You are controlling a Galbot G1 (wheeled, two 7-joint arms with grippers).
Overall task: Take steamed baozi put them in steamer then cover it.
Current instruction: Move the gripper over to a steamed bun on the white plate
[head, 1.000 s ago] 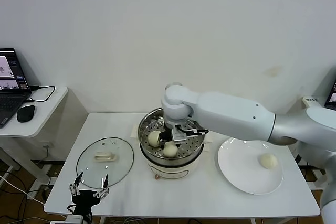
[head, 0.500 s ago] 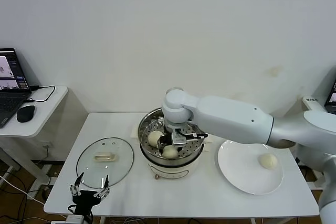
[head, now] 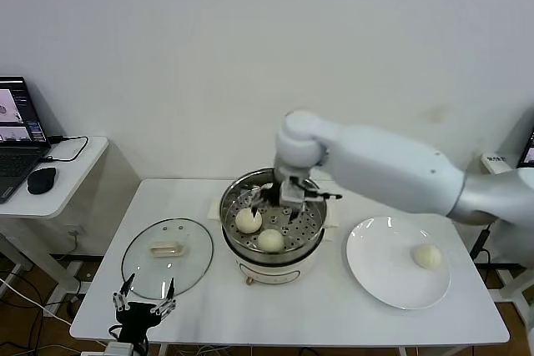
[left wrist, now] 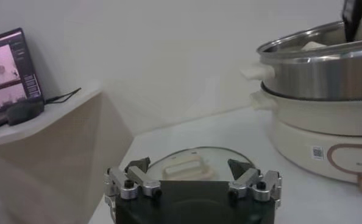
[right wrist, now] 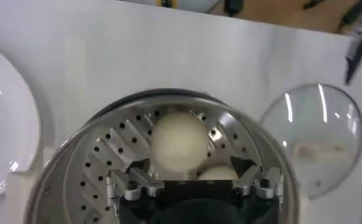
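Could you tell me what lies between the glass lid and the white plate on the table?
The steamer stands between the lid and the plate, with three baozi inside, as the head view shows.

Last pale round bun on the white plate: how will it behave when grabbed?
The pale round bun looks smooth and ball-shaped, so a nudge would probably roll it across the flat white plate. Likely soft and light; a hard squeeze may dent it. Glossy plate suggests easy sliding.

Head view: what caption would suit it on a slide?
Right gripper, open, above shiny steel steamer holding three pale round buns; a fourth on the white plate.
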